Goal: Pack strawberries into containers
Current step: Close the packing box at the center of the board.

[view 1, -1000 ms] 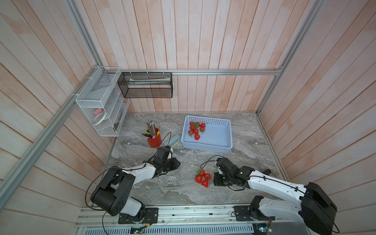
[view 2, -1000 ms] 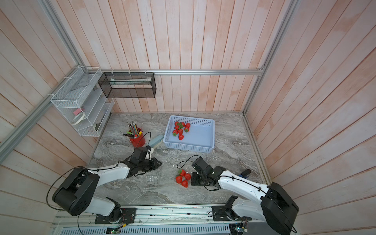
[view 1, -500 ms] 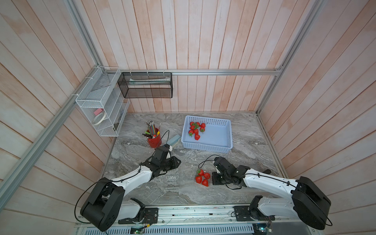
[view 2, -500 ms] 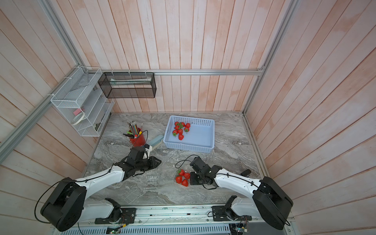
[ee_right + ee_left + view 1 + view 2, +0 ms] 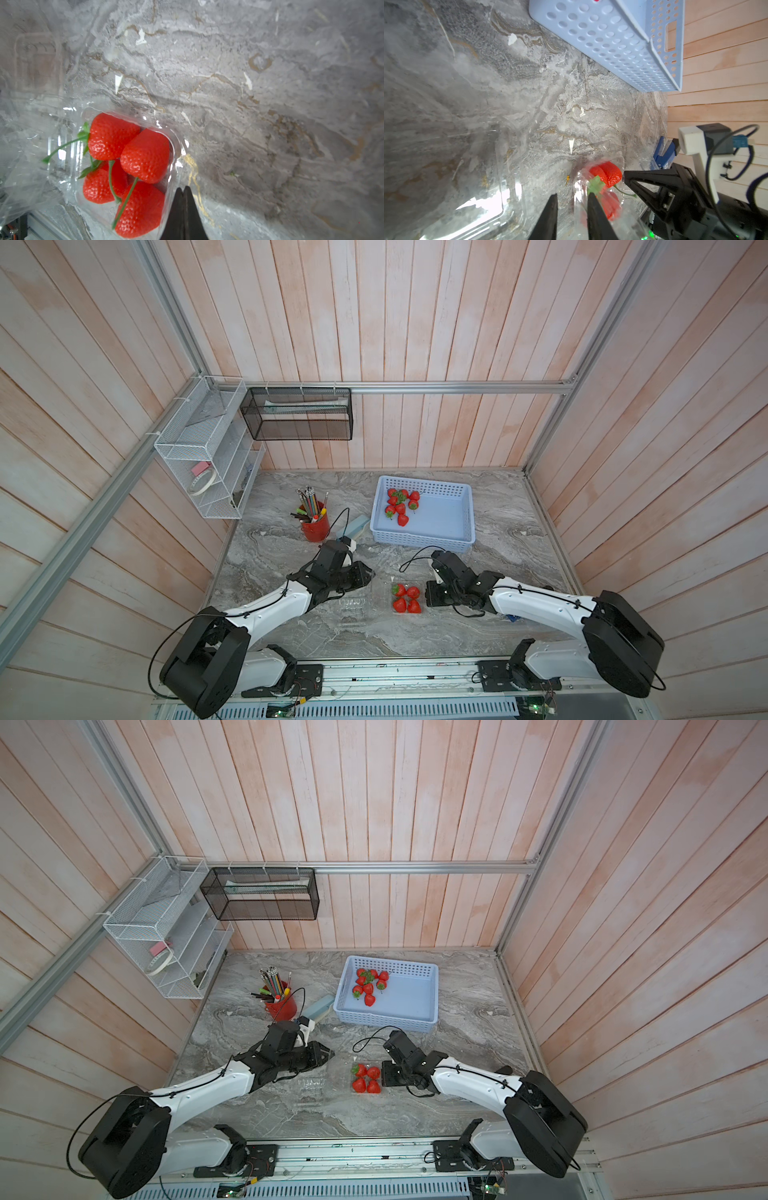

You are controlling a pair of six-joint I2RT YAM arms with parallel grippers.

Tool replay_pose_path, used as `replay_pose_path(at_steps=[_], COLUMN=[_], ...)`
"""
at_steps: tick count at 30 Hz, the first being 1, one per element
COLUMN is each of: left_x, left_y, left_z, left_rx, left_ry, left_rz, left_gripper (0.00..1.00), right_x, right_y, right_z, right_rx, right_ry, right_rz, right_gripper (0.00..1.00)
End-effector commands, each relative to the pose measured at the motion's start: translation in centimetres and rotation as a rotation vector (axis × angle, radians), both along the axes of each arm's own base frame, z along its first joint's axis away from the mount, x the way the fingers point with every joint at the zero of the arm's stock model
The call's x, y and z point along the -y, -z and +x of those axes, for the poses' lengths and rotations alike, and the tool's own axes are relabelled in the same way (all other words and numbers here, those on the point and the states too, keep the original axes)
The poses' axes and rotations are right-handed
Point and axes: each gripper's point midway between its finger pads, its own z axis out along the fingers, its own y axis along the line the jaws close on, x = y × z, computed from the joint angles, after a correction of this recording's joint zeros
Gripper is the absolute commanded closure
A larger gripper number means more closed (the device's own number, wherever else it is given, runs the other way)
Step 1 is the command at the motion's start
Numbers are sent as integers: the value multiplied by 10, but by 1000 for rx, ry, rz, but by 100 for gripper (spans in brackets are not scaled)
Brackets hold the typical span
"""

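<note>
Clear plastic clamshell container [image 5: 174,149] with four strawberries [image 5: 145,154] inside sits just beside my right gripper [image 5: 184,193], whose fingers are pressed together by its rim; I cannot tell if they touch it. My left gripper [image 5: 572,201] looks narrowed, its dark fingers [image 5: 593,209] by the same container's other side; I cannot tell what it holds. Beyond both hands, more strawberries [image 5: 400,502] lie in the light-blue perforated basket [image 5: 451,539].

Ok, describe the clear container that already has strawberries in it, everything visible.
The filled container is a small clamshell of clear, glossy thin plastic with rounded corners, hard to see against the marble table. It sits flat on the table between the two arms, holding four strawberries, red with green stems, packed touching. The shut right gripper sits at its edge; contact is unclear. Its lid cannot be made out.
</note>
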Motion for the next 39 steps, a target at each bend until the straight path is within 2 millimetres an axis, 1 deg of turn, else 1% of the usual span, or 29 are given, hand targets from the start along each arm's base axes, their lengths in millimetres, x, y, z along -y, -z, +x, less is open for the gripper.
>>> replay_pose_path(at_steps=[1,8,17,21,25,29,33,34,36,39], left_x=[11,33,63,77,84,89,89,89,90,89], left_y=[-15,-18,-9,-10,-2,8,13,14,15,18], left_z=[-3,-20,-39,-42,-40,-41,-39,-38,-36,-36], left_rx=[6,-32,-94,-105,-125,-152,-158,-158,-157,-162], left_ry=[9,32,79,102,110,117,109,110,110,106], left_rz=[-60,-120,-140,-155,-141,-143,-127,-121,-110,-101], left_gripper=[72,73,72,73,73,72,73,72,72,73], right_x=[-10,-5,-1,1,6,19,31,30,27,18], right_y=[-6,0,1,0,-1,-4,-15,-20,-25,-36], right_z=[8,4,0,0,0,5,14,16,17,17], right_rx=[26,17,13,14,11,16,63,79,97,123], right_ry=[-17,3,19,20,36,67,119,114,102,66], right_rz=[32,38,49,53,70,79,131,163,222,304], right_gripper=[98,98,98,98,98,98,98,97,91,79])
